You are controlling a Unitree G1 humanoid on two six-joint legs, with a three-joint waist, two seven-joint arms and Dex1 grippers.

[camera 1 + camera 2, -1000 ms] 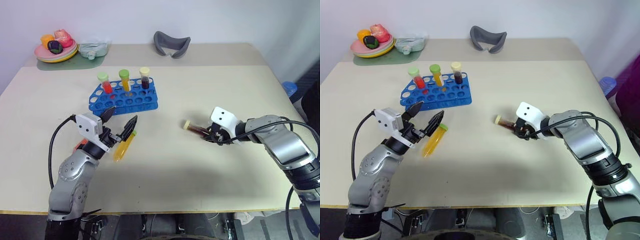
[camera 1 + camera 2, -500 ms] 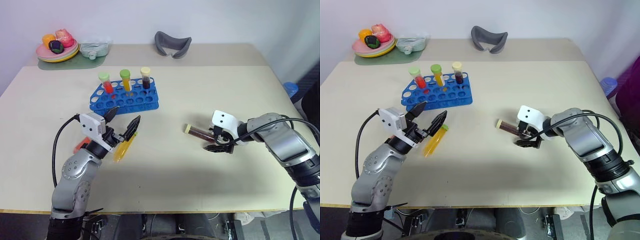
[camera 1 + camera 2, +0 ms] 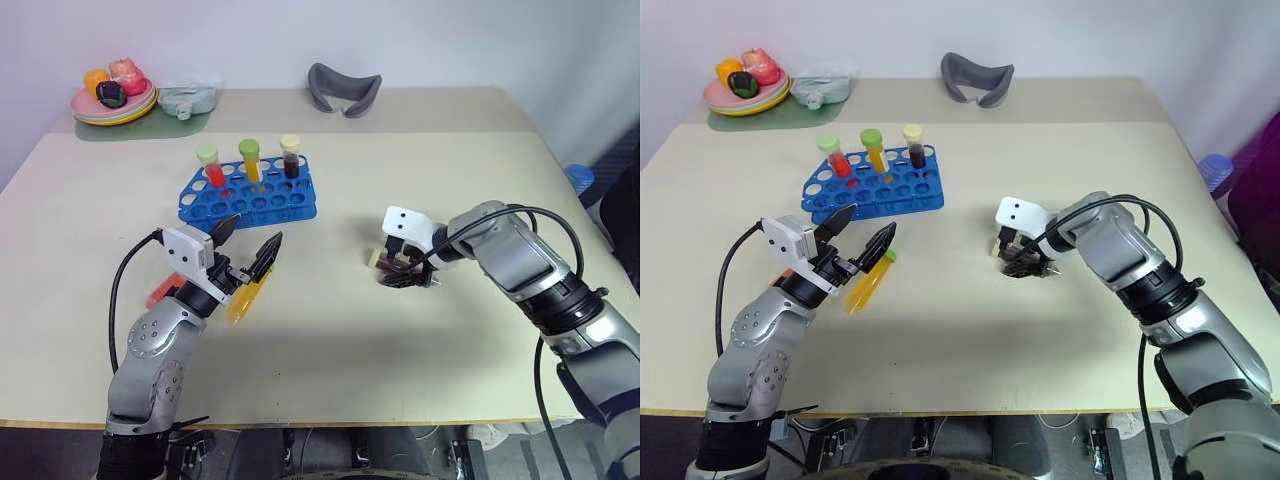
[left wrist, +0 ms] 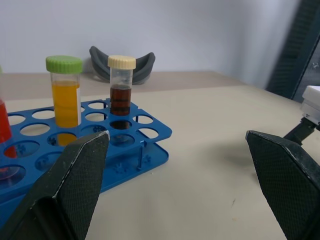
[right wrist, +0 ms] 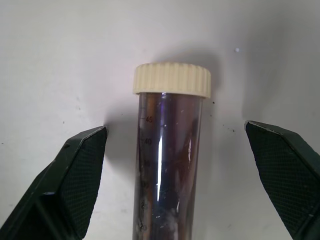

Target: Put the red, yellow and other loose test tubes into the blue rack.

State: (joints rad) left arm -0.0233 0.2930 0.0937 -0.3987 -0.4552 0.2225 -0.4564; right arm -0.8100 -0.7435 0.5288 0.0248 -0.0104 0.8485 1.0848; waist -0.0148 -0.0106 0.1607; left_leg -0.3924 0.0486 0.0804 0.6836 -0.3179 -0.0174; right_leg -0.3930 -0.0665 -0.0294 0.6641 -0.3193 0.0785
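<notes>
The blue rack (image 3: 258, 206) stands at the back left of the table with a red, a yellow and a dark tube upright in its far row. A loose yellow-orange test tube (image 3: 868, 284) lies on the table just under my left gripper (image 3: 253, 236), which hovers open and holds nothing. A loose red test tube (image 3: 158, 293) lies partly hidden behind the left arm. The dark brown test tube (image 5: 170, 165) with its cream cap lies flat on the table. My right gripper (image 3: 403, 272) stands open over it, one finger on each side and apart from it.
At the back left are a plate of toy food (image 3: 112, 98) on a green mat and a pale green container (image 3: 188, 97). A grey curved object (image 3: 343, 88) lies at the back middle. Bare tabletop stretches between the rack and the brown tube.
My right gripper opened and let go of the dark brown tube, which now lies on the table. It then swung left over the tube. The left gripper kept still.
</notes>
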